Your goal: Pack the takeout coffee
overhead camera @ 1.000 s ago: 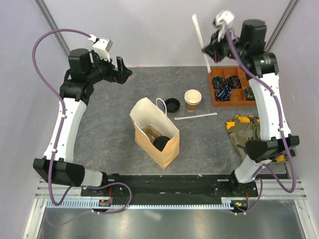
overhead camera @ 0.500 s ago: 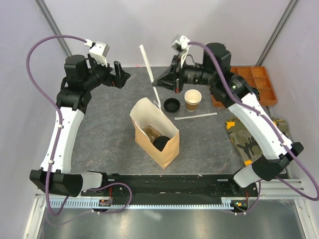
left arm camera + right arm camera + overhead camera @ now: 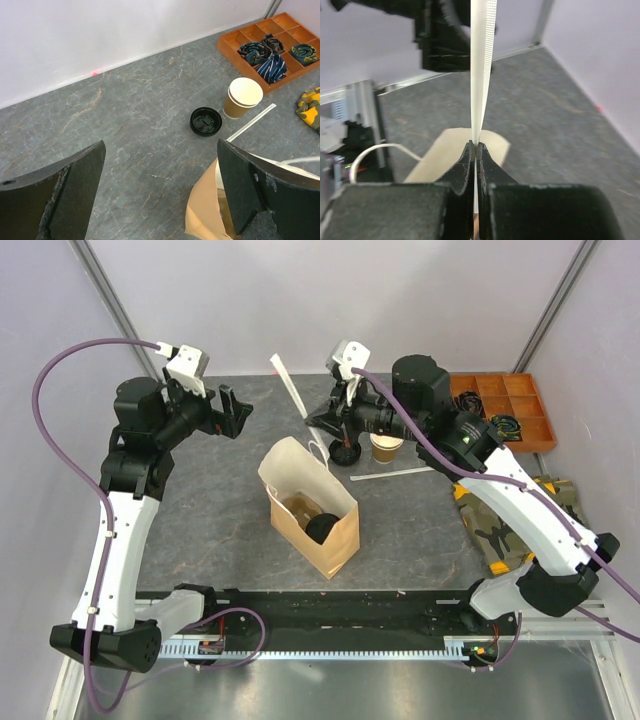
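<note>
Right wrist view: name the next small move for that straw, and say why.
Probably carry the right claw over the paper bag and tip the straw down into its open mouth: the claw is shut on the straw, which slants up beyond the bag's far rim.

A tan kraft-paper cup (image 3: 242, 97) stands upright and uncovered on the grey table (image 3: 125, 115), its white inside showing. A round black lid (image 3: 205, 121) lies flat just beside it, not touching. A second black lid (image 3: 322, 529) shows deep inside the open paper bag (image 3: 300, 475); what it sits on is hidden.
</note>
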